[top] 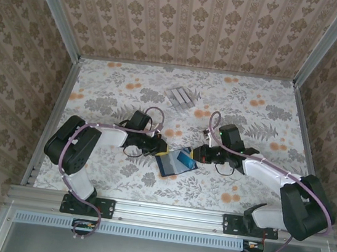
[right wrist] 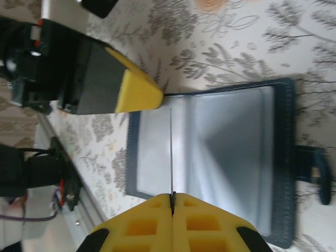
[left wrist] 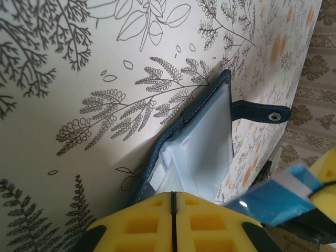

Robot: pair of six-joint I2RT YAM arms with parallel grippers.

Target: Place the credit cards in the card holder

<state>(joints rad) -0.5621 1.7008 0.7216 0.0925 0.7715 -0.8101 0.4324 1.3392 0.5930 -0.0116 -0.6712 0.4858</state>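
The card holder [top: 170, 167] lies open on the table between the two arms, dark navy with clear inner sleeves [left wrist: 205, 142] and a snap tab [left wrist: 260, 112]. My left gripper [left wrist: 173, 195] is shut at the holder's left edge, and a clear sleeve seems pinched between its yellow fingertips. My right gripper [right wrist: 171, 195] is shut on a light blue credit card [top: 186, 160]. In the right wrist view the card [right wrist: 171, 152] is edge-on, a thin line standing over the open holder [right wrist: 283, 157]. In the left wrist view the blue card [left wrist: 273, 202] hangs tilted beside the holder's right edge.
A pale grey slotted rack [top: 181, 97] stands at the back middle of the flowered table [top: 263, 113]. Patterned walls close in the left, right and far sides. An aluminium rail [top: 169, 213] runs along the near edge by the arm bases.
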